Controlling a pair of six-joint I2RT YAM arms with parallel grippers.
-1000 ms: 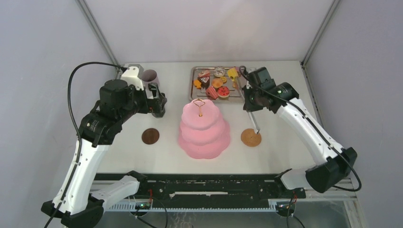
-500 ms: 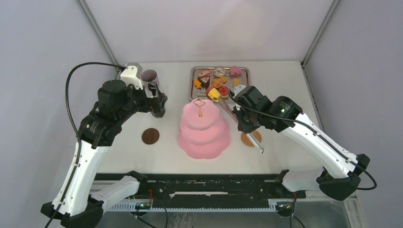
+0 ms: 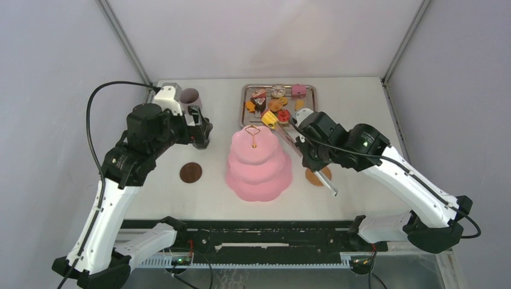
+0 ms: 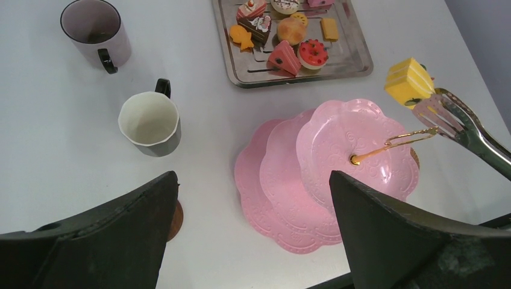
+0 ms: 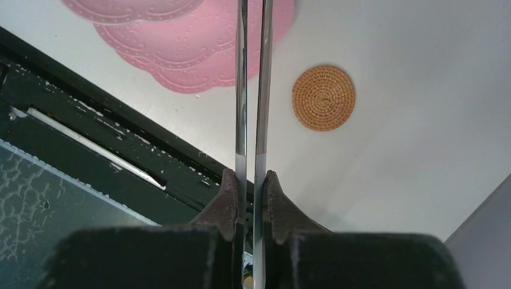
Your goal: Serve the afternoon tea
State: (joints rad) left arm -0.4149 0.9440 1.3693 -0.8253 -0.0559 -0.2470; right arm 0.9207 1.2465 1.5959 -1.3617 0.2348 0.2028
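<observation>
The pink three-tier stand (image 3: pixel 259 162) stands mid-table; it also shows in the left wrist view (image 4: pixel 337 156) and the right wrist view (image 5: pixel 181 36). My right gripper (image 3: pixel 306 155) (image 5: pixel 252 183) is shut on steel tongs (image 3: pixel 330 188) (image 5: pixel 253 90). The tongs (image 4: pixel 467 129) pinch a yellow toy cake (image 3: pixel 269 119) (image 4: pixel 409 81) just above the back right rim of the top tier. My left gripper (image 3: pixel 202 129) (image 4: pixel 253 174) is open and empty above the grey-and-white mug (image 4: pixel 150 123). The mauve mug (image 3: pixel 190 96) (image 4: pixel 96 30) stands behind it. Several toy cakes (image 3: pixel 274 103) (image 4: pixel 289 42) lie on the tray.
The steel tray (image 3: pixel 247 90) (image 4: pixel 361 60) sits behind the stand. One brown coaster (image 3: pixel 191 173) lies left of the stand, another (image 3: pixel 317 176) (image 5: pixel 323 97) right of it under my right arm. The black front rail (image 3: pixel 259 232) runs along the near edge.
My right arm swung from over the tray to the stand, carrying the yellow cake in the tongs to the top tier's rim. The left arm has barely moved.
</observation>
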